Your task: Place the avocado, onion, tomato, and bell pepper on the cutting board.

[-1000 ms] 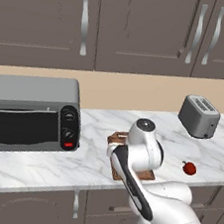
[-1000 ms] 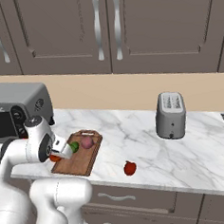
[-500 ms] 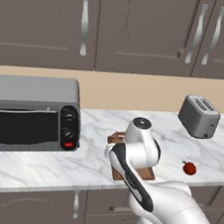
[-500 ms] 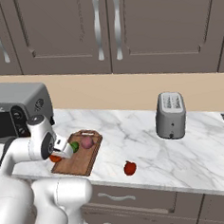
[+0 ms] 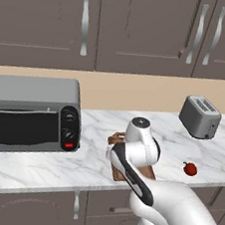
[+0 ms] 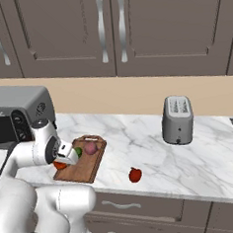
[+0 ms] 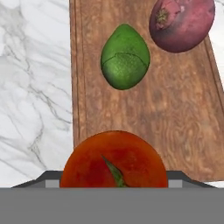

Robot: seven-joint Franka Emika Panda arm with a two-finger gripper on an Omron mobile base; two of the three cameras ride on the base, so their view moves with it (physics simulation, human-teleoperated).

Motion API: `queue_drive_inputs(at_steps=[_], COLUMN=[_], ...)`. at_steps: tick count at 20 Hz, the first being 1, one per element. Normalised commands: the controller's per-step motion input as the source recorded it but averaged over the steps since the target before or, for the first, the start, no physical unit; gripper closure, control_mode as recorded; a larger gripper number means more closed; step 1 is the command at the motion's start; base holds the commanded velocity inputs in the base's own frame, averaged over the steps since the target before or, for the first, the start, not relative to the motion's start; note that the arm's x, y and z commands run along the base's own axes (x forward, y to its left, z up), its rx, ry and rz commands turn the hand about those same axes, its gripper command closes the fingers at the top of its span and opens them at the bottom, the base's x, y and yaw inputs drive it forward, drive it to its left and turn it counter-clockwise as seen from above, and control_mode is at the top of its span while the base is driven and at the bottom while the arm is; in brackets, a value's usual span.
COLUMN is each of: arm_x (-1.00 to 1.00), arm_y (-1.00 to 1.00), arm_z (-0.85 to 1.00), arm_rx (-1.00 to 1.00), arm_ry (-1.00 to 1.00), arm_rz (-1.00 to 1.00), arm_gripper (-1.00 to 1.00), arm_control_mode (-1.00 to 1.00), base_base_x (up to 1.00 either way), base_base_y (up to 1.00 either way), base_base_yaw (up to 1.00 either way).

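Observation:
My gripper [image 6: 65,160] is shut on the tomato [image 7: 114,161], an orange-red ball with a dark stem, held low over the near end of the brown cutting board [image 7: 183,122]. From the right base view the tomato [image 6: 59,165] sits at the board's [image 6: 88,171] left near corner. The green avocado [image 7: 125,57] and the pinkish-purple onion [image 7: 181,19] lie side by side on the board's far half; the avocado [image 6: 78,152] and onion [image 6: 91,148] are just beyond the hand. The red bell pepper [image 6: 135,175] rests on the marble counter to the right of the board, near the front edge.
A grey toaster oven [image 5: 29,113] stands on the counter left of the board [image 5: 148,172]. A silver toaster [image 6: 177,119] stands at the back right. The bell pepper [image 5: 190,169] has bare marble around it. Cabinet doors line the wall above.
The hand has drifted very slightly left over the board, still holding the tomato. Avocado, onion and bell pepper lie where they were.

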Motion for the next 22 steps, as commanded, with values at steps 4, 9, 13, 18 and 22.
queue_drive_inputs(at_steps=[4, 9, 13, 18, 22], arm_x=[0.0, 0.0, 0.0, 0.0, 0.0], arm_y=[-0.2, -0.17, -0.14, -0.08, -0.04], arm_z=[-0.31, -0.37, -0.42, -0.44, -0.39], arm_rx=[0.0, 0.0, 0.0, 0.0, 0.0], arm_ry=[0.0, 0.0, 0.0, 0.0, 0.0], arm_rz=[0.0, 0.0, 0.0, 0.0, 0.0], arm_gripper=[1.0, 1.0, 1.0, 1.0, 1.0], arm_control_mode=[-1.0, -1.0, -1.0, -1.0, -1.0], base_base_x=[0.0, 0.0, 0.0, 0.0, 0.0], base_base_y=[0.0, 0.0, 0.0, 0.0, 0.0], base_base_yaw=[0.0, 0.0, 0.0, 0.0, 0.0])
